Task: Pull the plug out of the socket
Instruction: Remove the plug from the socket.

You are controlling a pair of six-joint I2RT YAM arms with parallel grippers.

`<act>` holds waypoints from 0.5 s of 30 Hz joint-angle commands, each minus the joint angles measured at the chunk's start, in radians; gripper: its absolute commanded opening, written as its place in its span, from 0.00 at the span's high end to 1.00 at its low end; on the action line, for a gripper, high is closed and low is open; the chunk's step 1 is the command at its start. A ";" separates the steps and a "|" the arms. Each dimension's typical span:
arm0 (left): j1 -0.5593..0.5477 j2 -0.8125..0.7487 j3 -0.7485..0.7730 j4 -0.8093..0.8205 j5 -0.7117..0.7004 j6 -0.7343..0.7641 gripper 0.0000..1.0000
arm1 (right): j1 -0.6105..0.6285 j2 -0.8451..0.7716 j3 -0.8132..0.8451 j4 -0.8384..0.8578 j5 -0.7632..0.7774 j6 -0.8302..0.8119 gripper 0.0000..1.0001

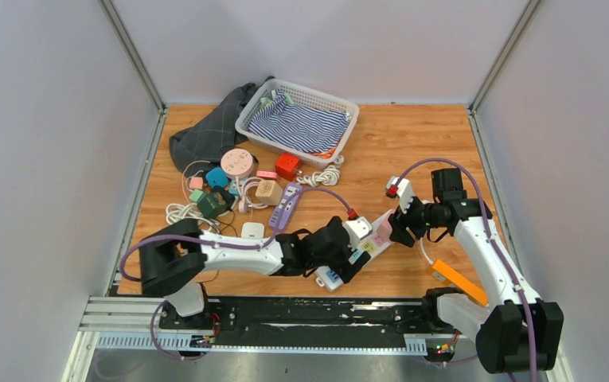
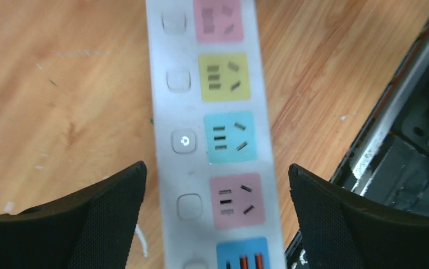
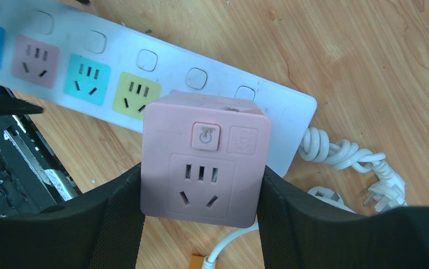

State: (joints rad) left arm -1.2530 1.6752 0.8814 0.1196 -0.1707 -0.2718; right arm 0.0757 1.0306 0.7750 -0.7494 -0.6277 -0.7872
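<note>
A long white power strip (image 2: 161, 140) with coloured sockets lies on the wooden table near the front edge. My left gripper (image 2: 217, 171) is open and straddles it, with wood showing between each finger (image 2: 111, 213) and the strip's sides. A pink cube plug (image 3: 203, 162) sits over the strip's cable end (image 3: 282, 117). My right gripper (image 3: 202, 174) is shut on the cube's two sides. The cube's underside is hidden, so I cannot tell whether its pins are in the socket. In the top view the cube (image 1: 380, 233) sits between both grippers.
The strip's coiled white cable (image 3: 341, 151) lies to the right, and an orange block (image 1: 458, 280) beside my right arm. Several adapters, cords and a purple strip (image 1: 285, 207) clutter the left middle. A white basket (image 1: 345, 106) stands at the back. The metal rail (image 2: 380, 140) borders the near edge.
</note>
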 commanded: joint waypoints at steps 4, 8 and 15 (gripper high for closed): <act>0.003 -0.254 -0.040 0.031 -0.044 0.166 0.00 | -0.017 0.009 0.022 -0.024 -0.058 0.005 1.00; 0.003 -0.344 -0.067 0.034 -0.081 0.196 0.00 | -0.020 0.005 0.026 -0.029 -0.069 0.007 1.00; 0.001 -0.461 -0.110 0.072 -0.139 0.217 0.00 | -0.025 0.002 0.060 -0.073 -0.171 0.045 1.00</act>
State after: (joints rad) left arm -1.2533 1.2644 0.7967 0.1589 -0.2516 -0.0956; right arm 0.0708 1.0409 0.7803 -0.7692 -0.6891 -0.7780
